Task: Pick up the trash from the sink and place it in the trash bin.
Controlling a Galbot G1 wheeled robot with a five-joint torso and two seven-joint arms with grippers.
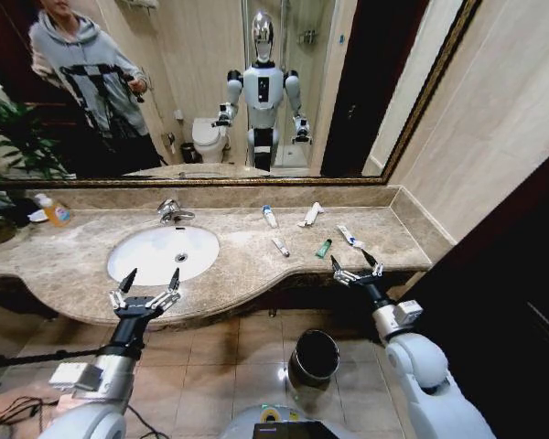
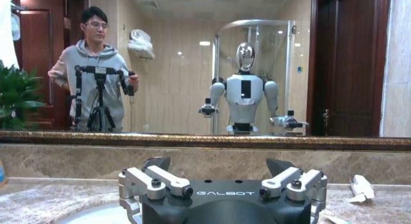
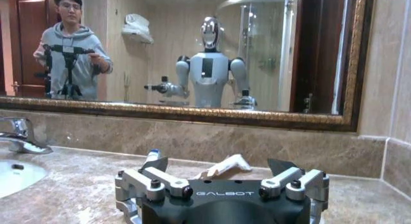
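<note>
Both grippers hang spread wide and hold nothing — the left gripper over the countertop's front edge by the white sink, the right gripper at the front edge further right. The trash lies on the marble right of the basin: white tubes, a sachet, a dark green tube — possibly more. The black trash bin stands on the floor.

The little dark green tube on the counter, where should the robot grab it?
Probably across its middle, coming straight down from above. The dark green tube lies flat on the marble countertop, slim and slightly angled, so the fingers should close over its narrow width. The open right hand is nearest, just in front of it, with clear space all around the tube.
</note>
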